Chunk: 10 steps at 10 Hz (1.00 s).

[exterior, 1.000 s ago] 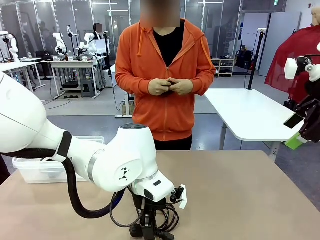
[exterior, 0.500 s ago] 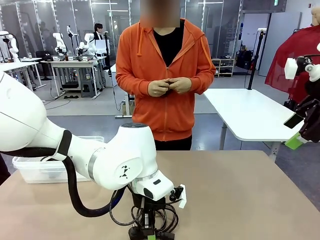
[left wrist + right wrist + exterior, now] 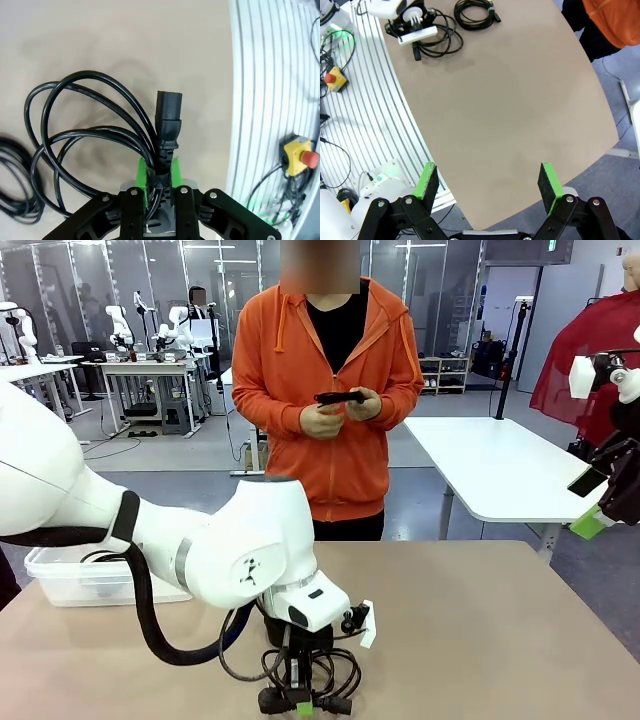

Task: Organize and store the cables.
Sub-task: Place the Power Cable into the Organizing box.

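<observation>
A black cable coil (image 3: 169, 122) lies at the table's near edge. My left gripper (image 3: 159, 175) is shut on it where a band ties the loops, and the plug stands up just beyond the green pads (image 3: 143, 176). From the front, the left gripper (image 3: 298, 696) points down with the coil (image 3: 337, 676) around it. A second coil (image 3: 491, 14) lies on the table beside the first. My right gripper (image 3: 489, 185) hangs open high above the table's right side with nothing between its pads, and it sits at the right edge of the front view (image 3: 590, 504).
A clear plastic bin (image 3: 60, 585) stands at the table's left. The person in an orange hoodie stands at the far side holding a small black object (image 3: 340, 397) in both hands. An emergency-stop button (image 3: 305, 157) sits off the table's near edge.
My left gripper has shut on the banded coil and risen slightly with it. The person now holds a black object in view. The right arm has not moved.
</observation>
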Available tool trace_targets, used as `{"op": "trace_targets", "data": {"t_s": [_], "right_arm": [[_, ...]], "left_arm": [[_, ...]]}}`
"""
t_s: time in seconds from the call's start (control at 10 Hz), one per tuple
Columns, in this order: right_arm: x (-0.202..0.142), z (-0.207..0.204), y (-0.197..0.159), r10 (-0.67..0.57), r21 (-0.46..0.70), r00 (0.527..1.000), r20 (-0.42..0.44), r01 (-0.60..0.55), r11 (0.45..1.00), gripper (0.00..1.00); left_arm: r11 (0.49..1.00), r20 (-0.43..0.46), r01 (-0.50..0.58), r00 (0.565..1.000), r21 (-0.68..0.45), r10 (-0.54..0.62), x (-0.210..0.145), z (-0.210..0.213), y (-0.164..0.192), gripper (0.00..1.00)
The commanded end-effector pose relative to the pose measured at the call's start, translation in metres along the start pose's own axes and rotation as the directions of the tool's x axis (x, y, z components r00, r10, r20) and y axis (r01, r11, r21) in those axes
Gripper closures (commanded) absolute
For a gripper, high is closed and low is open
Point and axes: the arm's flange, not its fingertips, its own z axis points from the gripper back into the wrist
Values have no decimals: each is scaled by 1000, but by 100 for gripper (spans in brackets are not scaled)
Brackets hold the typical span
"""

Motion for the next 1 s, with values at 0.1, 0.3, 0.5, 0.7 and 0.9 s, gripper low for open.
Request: {"op": "trace_targets", "data": {"t_s": [0.1, 0.3, 0.5, 0.7, 0.9], "right_arm": [[2, 2, 0, -8, 0, 1000, -5, 8, 1000, 0], [2, 2, 0, -8, 0, 1000, -5, 8, 1000, 0], [2, 2, 0, -8, 0, 1000, -5, 8, 1000, 0], [2, 2, 0, -8, 0, 1000, -5, 8, 1000, 0], [2, 2, 0, -8, 0, 1000, -5, 8, 1000, 0]], "left_arm": [[1000, -19, 26, 1000, 14, -25, 1, 95, -28, 83], [998, -11, 69, 998, 7, -69, -1, 115, -33, 83], [997, -35, 69, 997, 37, -67, -16, 144, -37, 83], [993, -114, 111, 988, 33, -106, -56, 184, -36, 83], [978, -86, 176, 982, 113, -167, -109, 220, -40, 83]]}}
